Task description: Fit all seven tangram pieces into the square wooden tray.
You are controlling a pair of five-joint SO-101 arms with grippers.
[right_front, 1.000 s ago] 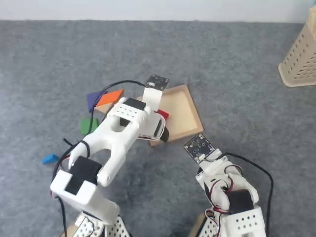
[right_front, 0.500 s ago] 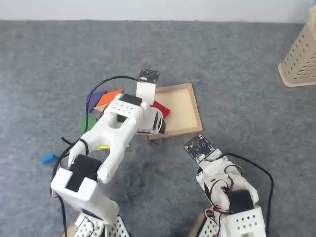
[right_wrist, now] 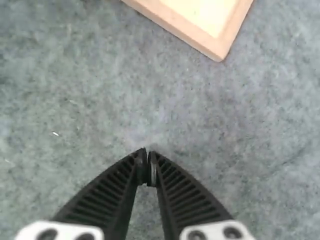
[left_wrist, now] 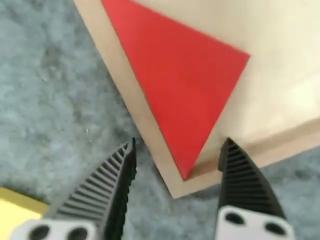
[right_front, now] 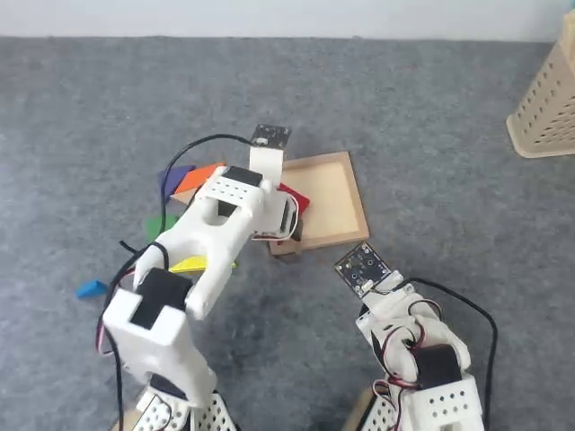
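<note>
surface: grey carpet [right_front: 431,108] | on it: wooden tray [right_front: 358,193] | green piece [right_front: 162,224] | yellow piece [right_front: 189,265] | blue piece [right_front: 90,289] | beige basket [right_front: 548,108]

Grey felt-covered tabletop [right_front: 431,117], fibrous texture throughout. Beige perforated plastic basket [right_front: 548,103] stands upright at the far right corner of the tabletop, partly cut off. White wall strip [right_front: 269,16] runs along the far edge.

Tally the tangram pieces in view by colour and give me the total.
Red triangular piece, in the square wooden tray: 1
Orange piece: 1
Tan piece: 1
Purple piece: 1
Green piece: 1
Yellow piece: 1
Light blue piece: 1
Total: 7 pieces in view, 6 of them on the grey carpet outside the tray.
</note>
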